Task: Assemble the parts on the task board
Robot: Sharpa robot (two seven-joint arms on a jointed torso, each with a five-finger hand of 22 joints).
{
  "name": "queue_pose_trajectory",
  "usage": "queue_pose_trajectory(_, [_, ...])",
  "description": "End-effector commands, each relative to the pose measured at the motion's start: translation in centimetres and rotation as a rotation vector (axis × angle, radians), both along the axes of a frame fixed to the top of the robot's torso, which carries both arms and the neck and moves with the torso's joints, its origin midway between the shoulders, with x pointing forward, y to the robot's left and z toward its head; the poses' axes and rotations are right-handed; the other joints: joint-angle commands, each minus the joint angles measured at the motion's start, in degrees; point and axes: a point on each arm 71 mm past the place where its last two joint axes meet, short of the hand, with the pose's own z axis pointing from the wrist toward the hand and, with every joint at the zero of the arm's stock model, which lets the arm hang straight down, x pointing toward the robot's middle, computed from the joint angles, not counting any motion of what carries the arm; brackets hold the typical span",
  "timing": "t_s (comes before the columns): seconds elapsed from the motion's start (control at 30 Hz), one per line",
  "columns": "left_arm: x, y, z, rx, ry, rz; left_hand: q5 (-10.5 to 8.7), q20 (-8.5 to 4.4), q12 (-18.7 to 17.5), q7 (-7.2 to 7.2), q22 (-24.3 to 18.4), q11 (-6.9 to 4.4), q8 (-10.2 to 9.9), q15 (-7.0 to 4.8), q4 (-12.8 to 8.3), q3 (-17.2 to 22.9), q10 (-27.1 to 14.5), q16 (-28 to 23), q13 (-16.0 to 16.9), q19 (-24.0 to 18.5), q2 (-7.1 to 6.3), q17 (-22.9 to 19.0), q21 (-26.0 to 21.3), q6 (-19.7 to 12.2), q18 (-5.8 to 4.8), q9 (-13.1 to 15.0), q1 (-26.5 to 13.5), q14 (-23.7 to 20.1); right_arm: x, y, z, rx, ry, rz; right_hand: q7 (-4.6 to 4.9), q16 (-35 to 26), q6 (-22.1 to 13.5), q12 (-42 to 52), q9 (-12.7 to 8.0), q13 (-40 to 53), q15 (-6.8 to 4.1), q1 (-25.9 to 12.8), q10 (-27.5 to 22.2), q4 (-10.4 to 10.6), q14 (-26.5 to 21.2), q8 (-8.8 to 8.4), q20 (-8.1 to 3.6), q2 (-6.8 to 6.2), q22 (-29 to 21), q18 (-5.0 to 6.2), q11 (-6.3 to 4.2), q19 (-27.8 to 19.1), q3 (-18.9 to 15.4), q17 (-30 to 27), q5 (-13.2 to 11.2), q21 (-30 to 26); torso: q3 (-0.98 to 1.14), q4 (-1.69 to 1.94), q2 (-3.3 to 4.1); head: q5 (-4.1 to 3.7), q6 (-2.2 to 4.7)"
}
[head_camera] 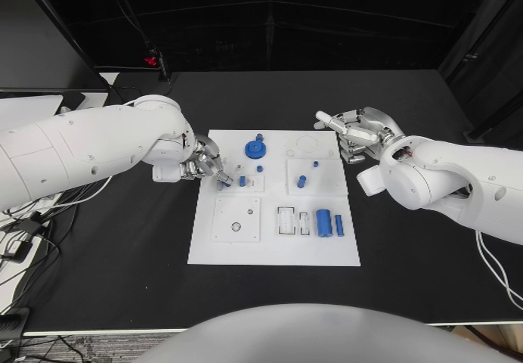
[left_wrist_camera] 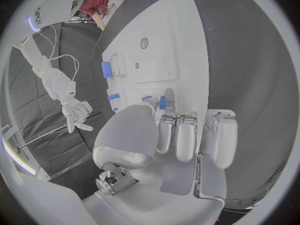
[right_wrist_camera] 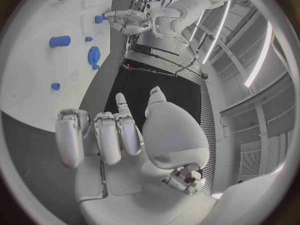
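Two white arms reach over the black table point(head_camera: 109, 272), one from each side of the flat white rectangular task board point(head_camera: 273, 253) lying at its centre. Starting at nine o'clock, the left hand point(head_camera: 205, 165) hovers over the board's left edge with its silver fingertips point(left_wrist_camera: 167, 96) drawn together around a small blue part point(head_camera: 221, 184); the left wrist view shows a bit of blue pinched between thumb and finger right above the white plate. Just to the three o'clock side of that pinch, a short blue peg point(head_camera: 242, 181) stands in a raised white block. Toward twelve o'clock on the board sits a round blue gear-like piece with a knob point(head_camera: 257, 147). Near the board's centre a small blue cylinder point(head_camera: 302, 181) stands upright, with a tiny blue stud point(head_camera: 316, 163) just beyond it toward twelve. Toward five o'clock from centre, a large blue cylinder point(head_camera: 323, 222) lies on its side beside a slimmer blue pin point(head_camera: 339, 224), the two close but apart. At roughly two o'clock, off the board's top right corner, the right hand point(head_camera: 354, 132) hangs above the bare table, fingers point(right_wrist_camera: 100, 135) loosely apart and holding nothing.
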Motion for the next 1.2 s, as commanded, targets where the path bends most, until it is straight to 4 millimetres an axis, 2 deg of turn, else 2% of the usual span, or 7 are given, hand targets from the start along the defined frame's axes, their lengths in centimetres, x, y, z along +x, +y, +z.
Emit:
queue_pose_trajectory(0.03, [-0.23, 0.09, -0.29, 0.026, 0.030, -0.013, -0.16, -0.22, 0.21, 0.23, 15.09, -0.02, -0.22, -0.36, 0.01, -0.62, 6.11, 0.05, 15.05, 6.09, -0.70, 15.09, 0.18, -0.09, -0.36, -0.04, -0.49, 6.00, 0.01, 0.11, 0.12, 0.003, -0.006, 0.009, -0.11, 0.14, -0.38, 0.14, -0.07, 15.08, -0.11, -0.03, 6.16, -0.02, 6.16, 0.15, -0.20, 0.43, 13.09, 0.21, -0.20, 2.11, -0.37, 15.10, 0.34, -0.20, -0.01, 0.03, -0.02, -0.12, 0.00])
queue_pose_trajectory(0.47, [-0.13, 0.17, -0.28, 0.030, 0.020, 0.000, -2.40, -0.29, 0.21, 0.29, 15.09, 0.02, -0.28, -0.34, 0.02, -4.37, 6.11, 0.05, 15.05, 6.09, -2.12, 15.09, 0.18, -0.03, -0.36, 0.02, -4.66, 6.00, 0.01, 0.12, 0.11, 0.003, -0.005, 0.010, -0.11, 0.14, -0.38, 0.14, -0.07, 15.08, -0.11, -0.03, 6.16, -0.02, 6.16, 0.15, -0.20, 0.43, 13.09, 0.21, -0.20, 2.11, -0.37, 15.10, 0.34, -0.20, -0.01, 0.07, -0.01, -0.09, 0.00])
queue_pose_trajectory(0.57, [-0.04, 0.16, -0.22, 0.019, 0.007, 0.007, -6.01, -0.23, 0.21, 0.33, 15.09, 0.10, -0.17, -0.25, -0.03, -7.23, 6.11, 0.05, 15.05, 6.09, -2.80, 15.09, 0.18, 0.19, -0.36, 0.09, -8.51, 6.00, 0.02, 0.12, 0.11, 0.003, -0.005, 0.010, -0.11, 0.14, -0.38, 0.14, -0.07, 15.08, -0.11, -0.03, 6.16, -0.02, 6.16, 0.15, -0.20, 0.43, 13.09, 0.21, -0.20, 2.11, -0.37, 15.10, 0.34, -0.20, -0.02, 0.04, -0.02, -0.07, 0.00])
queue_pose_trajectory(0.7, [0.10, 0.08, -0.12, -0.001, -0.013, 0.016, -15.09, -0.18, 0.21, 0.37, 15.09, 0.10, 0.21, -0.22, -0.10, -11.62, 6.11, 0.05, 15.05, 6.09, -3.00, 15.09, 0.18, 0.27, -0.36, 0.46, -13.77, 6.00, 0.02, 0.10, 0.10, 0.002, -0.005, 0.009, -0.10, 0.14, -0.37, 0.14, -0.06, 15.08, -0.10, -0.01, 6.16, -0.03, 6.16, 0.20, -0.20, 0.46, 13.11, 0.20, -0.19, 2.14, -0.39, 15.10, 0.35, -0.17, -0.03, 0.05, 0.00, -0.09, 0.00])
queue_pose_trajectory(0.83, [0.19, 0.03, -0.05, -0.016, -0.027, 0.020, -20.36, -0.11, 0.21, 0.43, 15.09, 0.17, 0.46, -0.15, -0.09, -14.90, 6.11, 0.05, 15.05, 6.09, -2.77, 15.09, 0.18, 0.14, -0.36, 0.75, -16.84, 6.00, 0.03, 0.09, 0.10, 0.002, -0.005, 0.009, -0.10, 0.14, -0.37, 0.14, -0.06, 15.08, -0.10, -0.01, 6.16, -0.03, 6.16, 0.20, -0.20, 0.46, 13.11, 0.20, -0.19, 2.14, -0.39, 15.10, 0.35, -0.17, -0.02, 0.06, 0.01, -0.10, 0.00])
queue_pose_trajectory(0.93, [0.25, 0.05, 0.00, -0.026, -0.036, 0.023, -22.01, -0.07, 0.21, 0.45, 15.09, 0.18, 0.58, -0.12, -0.15, -16.76, 6.11, 0.05, 15.05, 6.09, -2.49, 15.09, 0.18, 0.08, -0.36, 0.90, -18.28, 6.00, 0.03, 0.09, 0.09, 0.002, -0.005, 0.009, -0.10, 0.14, -0.37, 0.14, -0.06, 15.08, -0.10, -0.01, 6.16, -0.03, 6.16, 0.20, -0.20, 0.46, 13.11, 0.20, -0.19, 2.14, -0.39, 15.10, 0.35, -0.17, -0.01, 0.07, -0.01, -0.09, 0.00])
queue_pose_trajectory(1.2, [0.34, 0.54, 0.13, -0.050, -0.057, 0.037, -22.19, -0.08, 0.21, 0.42, 15.09, 0.14, 0.68, -0.13, -0.08, -18.04, 6.11, 0.05, 15.05, 6.09, -1.98, 15.09, 0.18, 0.14, -0.36, 1.01, -19.49, 6.00, 0.05, 0.03, 0.08, 0.001, -0.004, 0.008, -0.10, 0.14, -0.37, 0.14, -0.06, 15.08, -0.10, -0.01, 6.16, -0.03, 6.16, 0.20, -0.20, 0.46, 13.11, 0.20, -0.19, 2.14, -0.39, 15.10, 0.35, -0.17, -0.04, 0.05, -0.03, -0.19, 0.00])
